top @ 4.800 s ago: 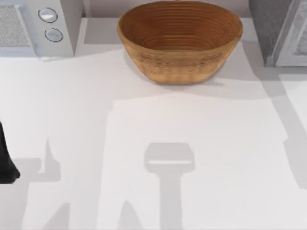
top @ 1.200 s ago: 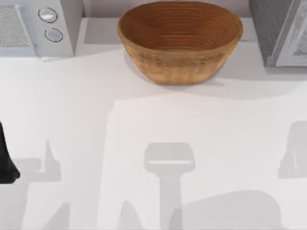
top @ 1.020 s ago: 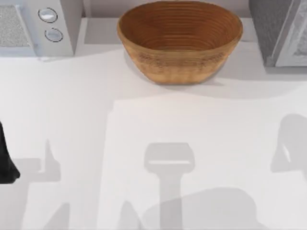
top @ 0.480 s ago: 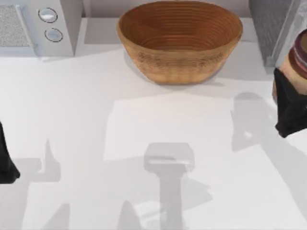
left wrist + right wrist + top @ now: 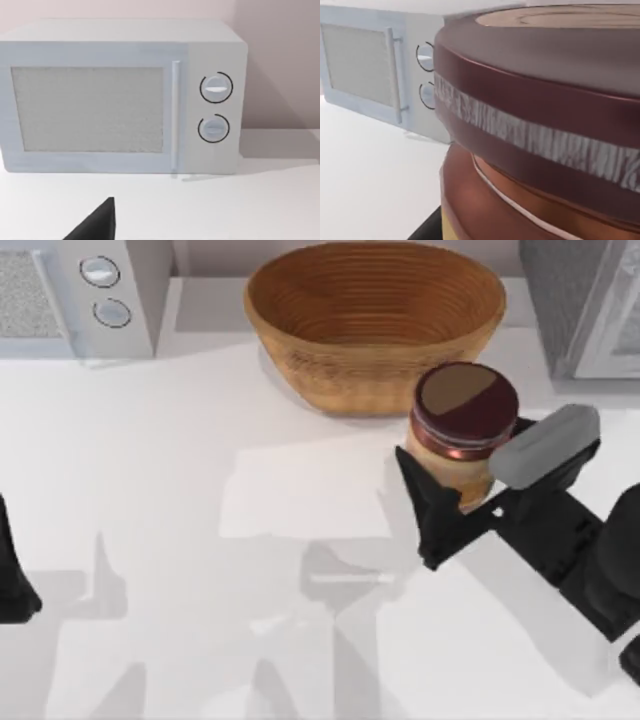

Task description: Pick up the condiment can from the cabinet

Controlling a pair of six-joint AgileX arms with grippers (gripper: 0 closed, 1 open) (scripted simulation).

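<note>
Microwave (image 5: 75, 295) at the table's far left faces the left gripper (image 5: 15, 585), which sits parked at the left edge; whether its claw is released or clenched, I cannot tell. Right of centre, the woven basket (image 5: 375, 325) stands at the back. Just in front of it the condiment can (image 5: 462, 430) hangs upright, clenched in the right gripper (image 5: 470, 502), seemingly held level so that nothing spills. The cabinet (image 5: 585, 305) stands at the far right.
</note>
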